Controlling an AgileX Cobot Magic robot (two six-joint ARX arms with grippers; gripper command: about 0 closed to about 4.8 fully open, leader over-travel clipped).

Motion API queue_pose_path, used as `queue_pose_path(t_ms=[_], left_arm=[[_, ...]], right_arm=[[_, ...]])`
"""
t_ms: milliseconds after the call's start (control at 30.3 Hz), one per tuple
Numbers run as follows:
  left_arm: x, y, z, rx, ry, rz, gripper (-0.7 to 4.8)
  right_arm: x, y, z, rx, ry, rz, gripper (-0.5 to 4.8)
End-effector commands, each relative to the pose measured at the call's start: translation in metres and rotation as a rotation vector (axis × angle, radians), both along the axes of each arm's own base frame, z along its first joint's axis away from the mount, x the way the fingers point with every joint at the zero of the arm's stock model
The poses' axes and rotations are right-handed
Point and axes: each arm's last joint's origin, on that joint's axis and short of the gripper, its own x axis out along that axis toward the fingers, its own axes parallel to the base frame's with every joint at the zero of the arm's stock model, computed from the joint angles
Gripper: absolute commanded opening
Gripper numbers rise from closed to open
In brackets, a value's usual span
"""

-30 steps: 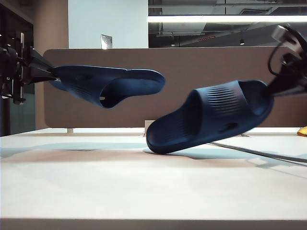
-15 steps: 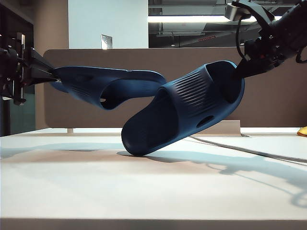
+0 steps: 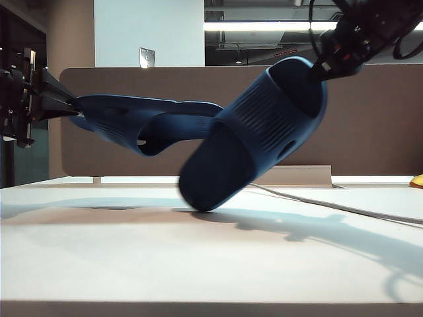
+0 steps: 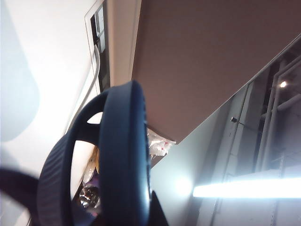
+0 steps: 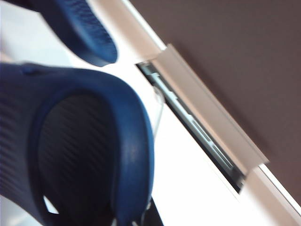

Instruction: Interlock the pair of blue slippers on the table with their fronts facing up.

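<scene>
Both blue slippers are in the air over the table. My left gripper at the far left is shut on the toe of one slipper, which lies roughly level with its strap hanging down. In the left wrist view its sole edge fills the middle, pinched at my left gripper. My right gripper, high on the right, is shut on the toe of the other slipper. That slipper slants steeply, heel down near the table, in front of the first one's heel. The right wrist view shows it held by my right gripper.
A brown partition panel stands along the back of the table with a pale cable channel at its foot. A grey cable runs across the right side. A yellow object peeks in at the right edge.
My right gripper has risen and swung left, tipping its slipper steeper until it overlaps the heel of the other one. The left gripper and its slipper have stayed put.
</scene>
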Motion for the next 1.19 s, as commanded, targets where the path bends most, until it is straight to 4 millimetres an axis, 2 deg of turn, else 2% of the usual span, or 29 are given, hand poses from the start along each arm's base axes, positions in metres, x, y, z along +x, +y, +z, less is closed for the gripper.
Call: queue_pose_path(t_ms=[33,264,495,726,990,1188], left_arm=[[0.000,-0.001,0.004,0.005,-0.026,-0.014,0.26],[0.000,-0.001,0.004,0.006,-0.029,-0.015,0.26],[-0.001,-0.001,0.004,0.042,-0.070,-0.041,0.26],[-0.003,-0.004,0.013,0.171,-0.326,-0.194,0.25],[-0.009,-0.007,0.013,0.297,-0.596,-0.419,0.25],[-0.009,-0.007,0.013,0.286,-0.591,-0.437,0.16]], right_arm=[[-0.003,-0.004,0.011,0.072,-0.033,-0.127,-0.01],[-0.009,-0.010,0.003,0.302,0.165,-0.347,-0.01],[-0.012,-0.012,-0.004,0.451,0.298,-0.446,-0.01],[-0.012,-0.014,-0.005,0.547,0.332,-0.533,-0.01],[-0.011,-0.025,-0.010,0.579,0.378,-0.605,-0.01],[-0.010,-0.027,-0.011,0.575,0.387,-0.612,-0.01]])
